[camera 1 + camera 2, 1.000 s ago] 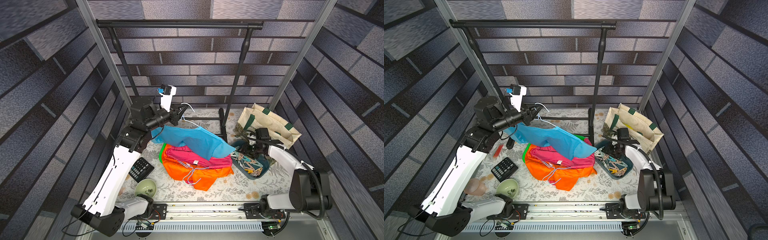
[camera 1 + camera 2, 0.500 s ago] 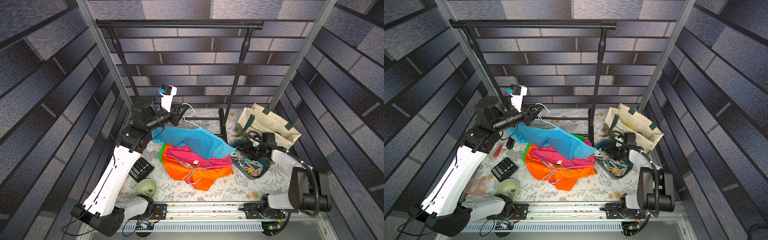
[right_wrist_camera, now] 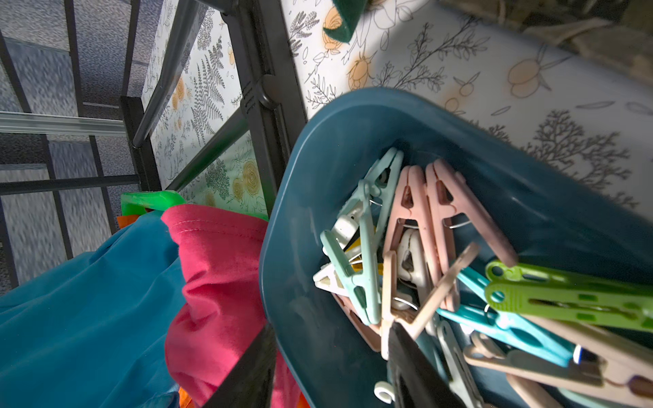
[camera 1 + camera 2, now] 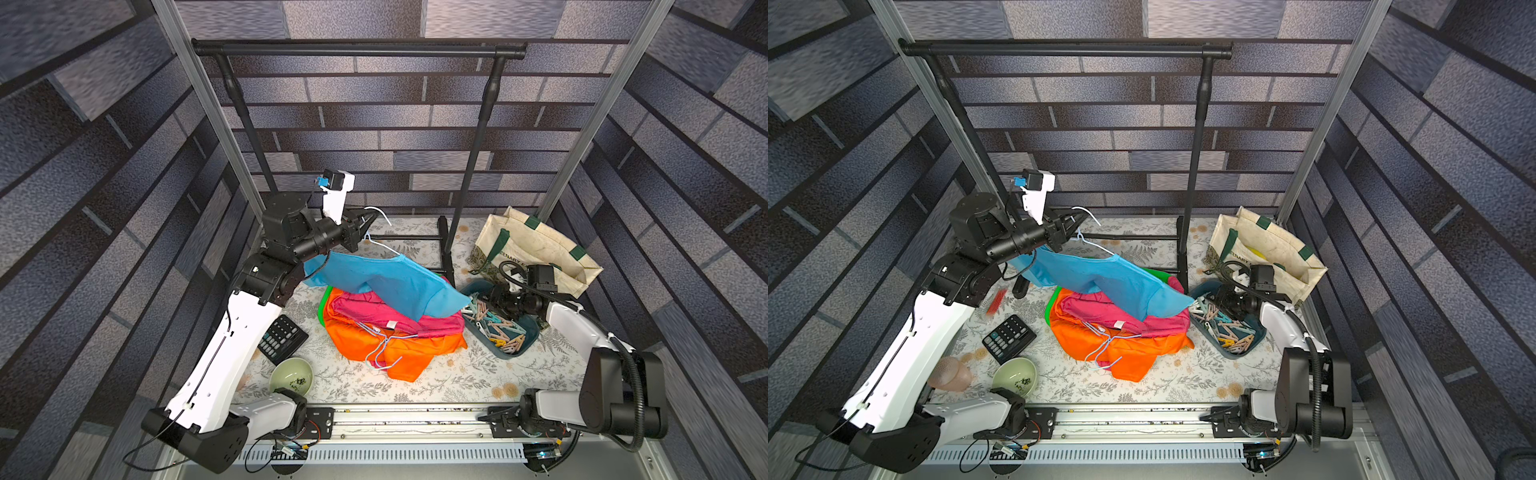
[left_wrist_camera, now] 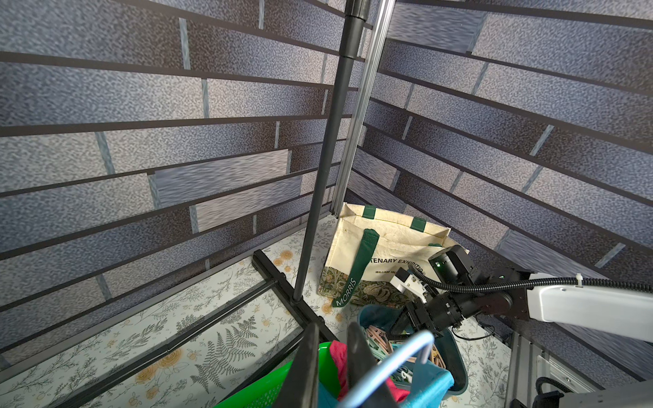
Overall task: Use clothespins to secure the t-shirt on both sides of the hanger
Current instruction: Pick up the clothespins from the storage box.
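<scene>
Right claw (image 3: 328,374) is standing released and empty. One of its fingers (image 3: 413,371) is hanging inside the blue tray (image 3: 353,116), just over the clothespins (image 3: 406,226). Its partner is hanging outside the rim, above the pink shirt (image 3: 219,282). I am judging that it is reaching for a pin, so the jaws are spread to take one. The pins are lying tangled, so a pick from the top of the pile is looking safest.

In a top view, with the rail (image 4: 357,50) at twelve, the tray is sitting at three o'clock from the clothes heap (image 4: 374,345), right against it. The tote bag (image 4: 536,249) is crowding the tray at one o'clock and the rack foot (image 4: 444,249) at eleven. Free room is lying mostly toward six.

Left claw (image 4: 365,224), at eleven o'clock from the heap, is clenched on the hanger (image 5: 388,364) near its hook. It is lifting the blue t-shirt (image 4: 395,282), probably so that both shoulders are reachable. One sleeve is drooping onto the heap, beside the tray edge. No pin is showing on the shirt yet.
</scene>
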Action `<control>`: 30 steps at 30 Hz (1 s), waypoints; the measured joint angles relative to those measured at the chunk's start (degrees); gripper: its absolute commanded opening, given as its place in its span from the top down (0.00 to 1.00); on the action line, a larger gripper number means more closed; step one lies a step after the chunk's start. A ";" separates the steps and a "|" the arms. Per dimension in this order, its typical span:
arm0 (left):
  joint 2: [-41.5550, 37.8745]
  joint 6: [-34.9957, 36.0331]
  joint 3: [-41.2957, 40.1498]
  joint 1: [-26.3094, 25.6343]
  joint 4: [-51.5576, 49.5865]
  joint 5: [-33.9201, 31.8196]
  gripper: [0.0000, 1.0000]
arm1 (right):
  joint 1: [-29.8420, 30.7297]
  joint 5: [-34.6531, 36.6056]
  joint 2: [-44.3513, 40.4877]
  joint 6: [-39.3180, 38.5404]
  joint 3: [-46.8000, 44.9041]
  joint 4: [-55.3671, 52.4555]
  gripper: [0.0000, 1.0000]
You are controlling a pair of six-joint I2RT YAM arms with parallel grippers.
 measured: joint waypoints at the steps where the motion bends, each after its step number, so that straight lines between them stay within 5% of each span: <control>1: 0.00 0.00 0.00 0.00 0.00 0.00 0.82 | 0.00 0.09 0.00 -0.13 0.02 -0.24 0.47; 17: 0.17 0.00 0.00 -0.15 -0.04 0.00 0.81 | 0.00 4.24 1.81 -3.41 0.61 -3.15 0.53; 24: 1.60 0.00 0.00 -0.44 -0.04 0.00 0.81 | 0.00 5.44 5.95 -3.17 0.90 -3.17 0.43; 30: 2.54 0.00 0.00 -0.44 -0.04 -0.02 0.81 | 0.02 6.38 8.94 -2.82 2.58 -3.21 0.56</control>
